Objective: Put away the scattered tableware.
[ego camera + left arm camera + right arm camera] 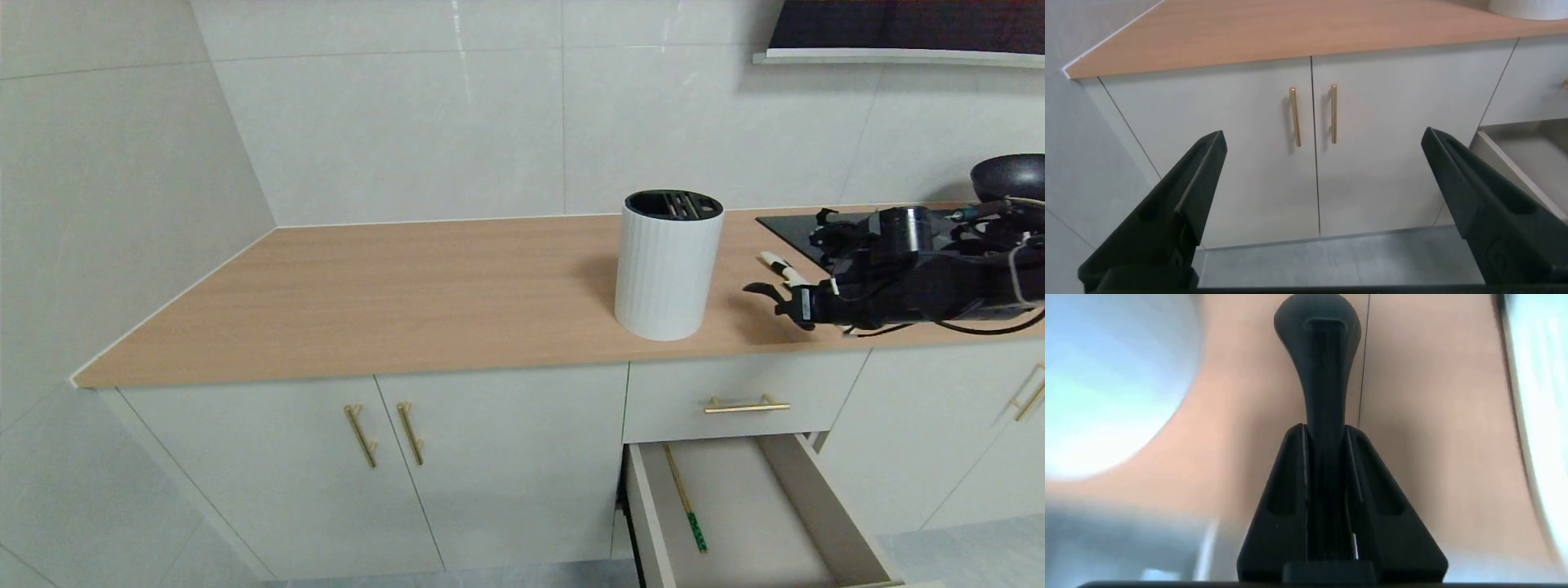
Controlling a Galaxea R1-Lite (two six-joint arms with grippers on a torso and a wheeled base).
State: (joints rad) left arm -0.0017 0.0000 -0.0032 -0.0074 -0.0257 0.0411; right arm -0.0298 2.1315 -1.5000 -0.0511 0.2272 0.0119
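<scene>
Black utensil above the wooden counter (408, 294): held in my right gripper (771, 298).

A cream utensil lies flat at the right of the head frame, between the white ribbed holder (668, 273) and the black cooktop (790, 229), just beside my right gripper. Its long axis runs from upper left to lower right, pale tip to the upper left, other end hidden behind my wrist. My right fingers are closed on a black utensil, seen sticking out between them. I judge they must stay closed on it until it is put away. My left gripper (1323, 140) hangs spread wide before the cabinet doors (1249, 163). Chopsticks (684, 502) lie in the open drawer (804, 490) at lower right, green end toward its front.
</scene>
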